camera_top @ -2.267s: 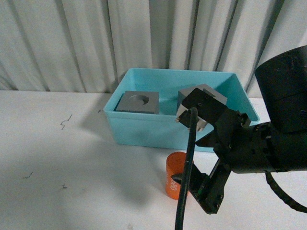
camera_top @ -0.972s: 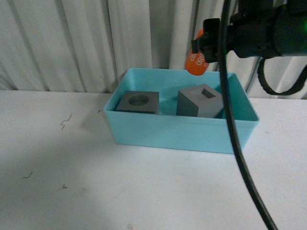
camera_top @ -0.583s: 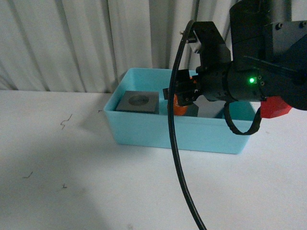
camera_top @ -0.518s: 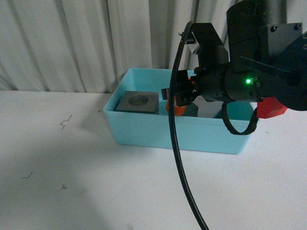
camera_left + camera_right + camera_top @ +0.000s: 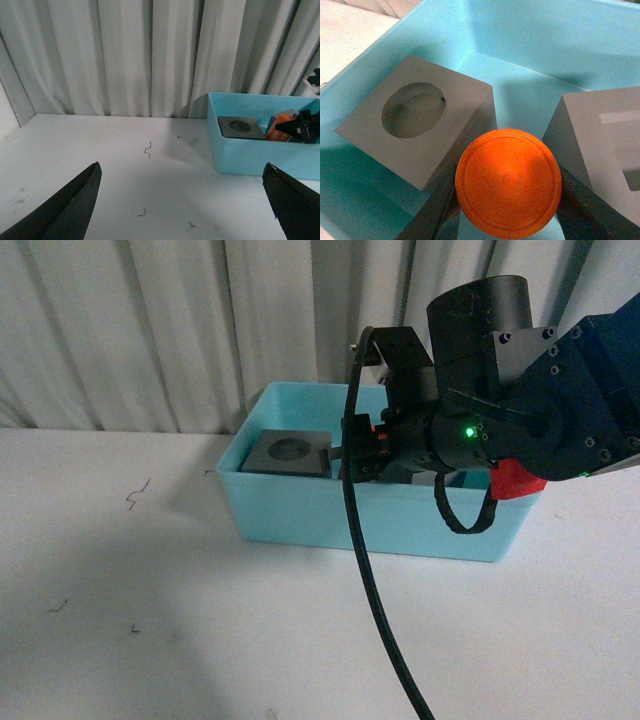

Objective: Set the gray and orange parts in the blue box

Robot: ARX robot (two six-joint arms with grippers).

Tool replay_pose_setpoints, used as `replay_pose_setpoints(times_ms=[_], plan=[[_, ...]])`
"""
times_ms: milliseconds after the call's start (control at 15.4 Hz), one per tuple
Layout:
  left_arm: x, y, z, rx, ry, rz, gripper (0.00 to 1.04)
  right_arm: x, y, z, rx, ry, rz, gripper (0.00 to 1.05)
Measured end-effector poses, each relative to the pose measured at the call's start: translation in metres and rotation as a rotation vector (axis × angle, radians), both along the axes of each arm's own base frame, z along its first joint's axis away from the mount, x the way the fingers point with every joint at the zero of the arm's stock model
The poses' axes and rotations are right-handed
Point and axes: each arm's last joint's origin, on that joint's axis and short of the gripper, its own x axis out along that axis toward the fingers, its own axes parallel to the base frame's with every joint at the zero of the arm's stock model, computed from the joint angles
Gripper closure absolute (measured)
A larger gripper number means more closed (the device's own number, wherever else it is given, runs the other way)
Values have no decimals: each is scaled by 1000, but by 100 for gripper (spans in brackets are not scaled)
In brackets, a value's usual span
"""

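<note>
The right gripper point(image 5: 362, 448) is clamped on the small orange cylinder point(image 5: 508, 181), holding it inside the light blue-turquoise plastic tray point(image 5: 300, 510), low between the two matte gray cubes. The cube with the round recess point(image 5: 417, 116) lies toward the robot's left in the tray; the cube with the square recess point(image 5: 605, 145) sits on the cylinder's other side. The left gripper point(image 5: 185, 200) is held well away from the tray, pointing nearly level, its dark fingers point(image 5: 65, 205) spread wide and holding nothing.
</note>
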Motion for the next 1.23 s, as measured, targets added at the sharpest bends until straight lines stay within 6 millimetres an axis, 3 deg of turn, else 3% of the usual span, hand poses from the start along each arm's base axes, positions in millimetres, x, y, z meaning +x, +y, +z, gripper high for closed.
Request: replay_pose_setpoints(times_ms=[324,648,777,842,972,1036,1101,1231], plan=[[0,0,0,0,0,0,7,2,10,-8,-17,6,-9,56],[0,0,0,0,0,0,7,1,10,-3,20,-25,-19,5],[0,0,0,0,0,0,7,-9,2,15,56,-71,-33,7],[0,0,0,0,0,0,7,-18,-6,34,82,-120,-41,6],[0,0,0,0,0,0,7,-51,-35,90,143,-243,-82,6],[0,0,0,0,0,0,7,-79,-55,114,169,-287,-122,6],[0,0,0,0,0,0,7,-106,-74,124,172,-294,-174,6],[0,0,0,0,0,0,7,-173,-110,117,151,-219,-342,6]])
